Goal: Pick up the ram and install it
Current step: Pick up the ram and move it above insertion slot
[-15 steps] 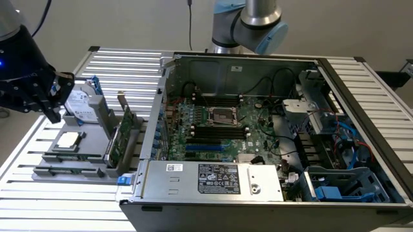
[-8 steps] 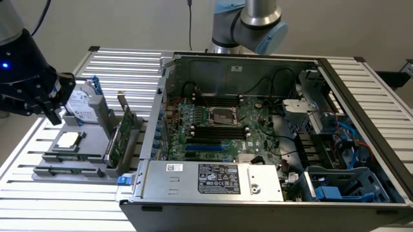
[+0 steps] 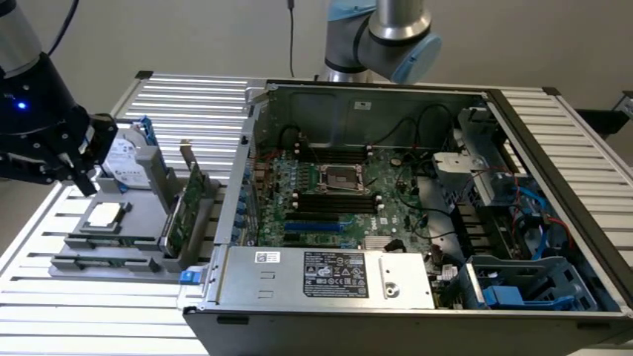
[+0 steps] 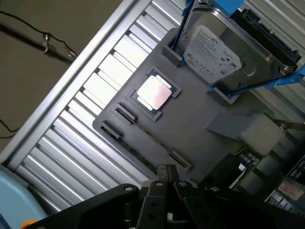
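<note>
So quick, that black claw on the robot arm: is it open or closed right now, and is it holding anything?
The black gripper: shut, nothing seen between its fingers; it hangs over the grey parts tray.

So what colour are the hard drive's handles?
Blue handles on the hard drive, clearest in the wrist view.

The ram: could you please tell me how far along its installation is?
Done: nothing yet; the ram sits in its holder slot. In hand: the shut claw hangs above that holder, holding nothing. Left: the whole pick-up and install in the case.
</note>
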